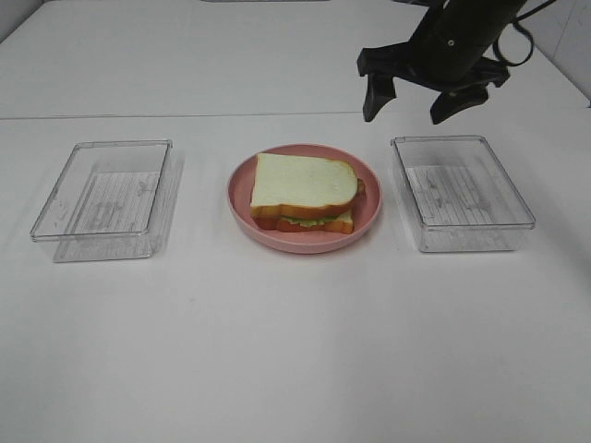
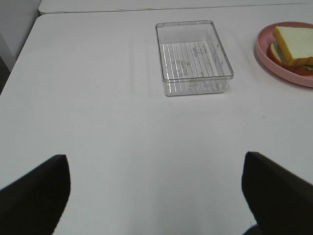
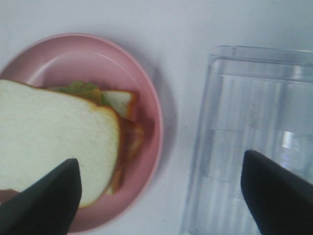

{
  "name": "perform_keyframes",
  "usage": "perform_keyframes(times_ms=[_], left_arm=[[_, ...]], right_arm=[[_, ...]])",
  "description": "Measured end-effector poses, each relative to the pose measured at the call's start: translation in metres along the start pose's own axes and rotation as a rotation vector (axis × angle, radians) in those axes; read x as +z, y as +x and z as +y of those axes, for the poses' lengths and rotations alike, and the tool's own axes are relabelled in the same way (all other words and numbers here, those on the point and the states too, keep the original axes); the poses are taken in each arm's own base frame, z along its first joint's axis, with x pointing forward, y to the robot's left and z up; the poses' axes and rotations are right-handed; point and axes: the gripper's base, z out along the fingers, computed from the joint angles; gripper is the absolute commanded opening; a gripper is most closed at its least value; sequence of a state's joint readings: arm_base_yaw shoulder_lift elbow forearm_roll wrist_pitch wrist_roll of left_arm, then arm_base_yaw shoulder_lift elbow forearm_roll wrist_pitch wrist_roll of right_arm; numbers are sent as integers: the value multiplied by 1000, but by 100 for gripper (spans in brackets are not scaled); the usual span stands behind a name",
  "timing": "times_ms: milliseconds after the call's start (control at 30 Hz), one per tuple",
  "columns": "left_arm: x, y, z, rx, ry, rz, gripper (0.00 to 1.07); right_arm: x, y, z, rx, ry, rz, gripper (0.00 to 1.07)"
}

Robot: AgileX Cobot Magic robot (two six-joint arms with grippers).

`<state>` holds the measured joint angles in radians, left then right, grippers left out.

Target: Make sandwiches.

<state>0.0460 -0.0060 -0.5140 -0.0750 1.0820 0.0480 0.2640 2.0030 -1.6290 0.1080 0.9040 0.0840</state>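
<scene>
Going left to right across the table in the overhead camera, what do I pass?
Left clear tray → pink plate with the sandwich on it → right clear tray. The open right pincer hangs above the table between the plate and the right tray.

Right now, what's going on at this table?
An assembled sandwich sits on the pink plate mid-table, top bread slice slightly askew. The right pincer hangs open and empty in the air behind the right clear tray. The left pincer is open too, holding nothing, hovering over bare table short of the left clear tray. Both trays look empty.
</scene>
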Motion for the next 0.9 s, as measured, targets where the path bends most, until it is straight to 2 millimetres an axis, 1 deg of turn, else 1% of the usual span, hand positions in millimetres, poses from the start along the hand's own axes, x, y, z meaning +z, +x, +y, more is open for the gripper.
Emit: perform_keyframes(times_ms=[33,67,100,133,167,200,233,267,300,333,367,400,433,467,533,667,700,733,767,800,833,867,900], left_arm=[[0,0,0,0,0,0,89],[0,0,0,0,0,0,89],[0,0,0,0,0,0,89],[0,0,0,0,0,0,89],[0,0,0,0,0,0,89],[0,0,0,0,0,0,89],[0,0,0,0,0,0,89],[0,0,0,0,0,0,89],[0,0,0,0,0,0,89],[0,0,0,0,0,0,89],[0,0,0,0,0,0,89],[0,0,0,0,0,0,89],[0,0,0,0,0,0,89],[0,0,0,0,0,0,89],[0,0,0,0,0,0,89],[0,0,0,0,0,0,89],[0,0,0,0,0,0,89],[0,0,0,0,0,0,89],[0,0,0,0,0,0,89],[0,0,0,0,0,0,89],[0,0,0,0,0,0,89],[0,0,0,0,0,0,89],[0,0,0,0,0,0,89]], right_arm=[[-4,1,-2,-2,25,5,83],[-12,2,-10,-1,77,16,83],[-12,2,-10,-1,77,16,83],[-14,2,-15,9,96,23,83],[-18,3,-28,34,120,41,83],[-18,3,-28,34,120,41,83],[-20,3,-37,53,135,53,83],[-20,3,-37,53,135,53,83],[-22,4,-57,93,160,71,83],[-24,5,-68,116,171,80,83],[-24,5,-68,116,171,80,83],[-27,7,-88,154,194,97,82],[-30,9,-103,184,211,115,82],[-30,9,-103,184,211,115,82],[-33,15,-115,197,222,163,81],[-37,21,-115,193,221,212,80],[-39,25,-114,189,219,226,80],[-45,35,-111,190,206,242,80],[-45,35,-111,190,206,242,80],[-50,43,-109,195,198,246,80],[-62,62,-104,195,190,245,80],[-62,62,-104,195,190,245,80],[-75,84,-100,194,189,236,80]])
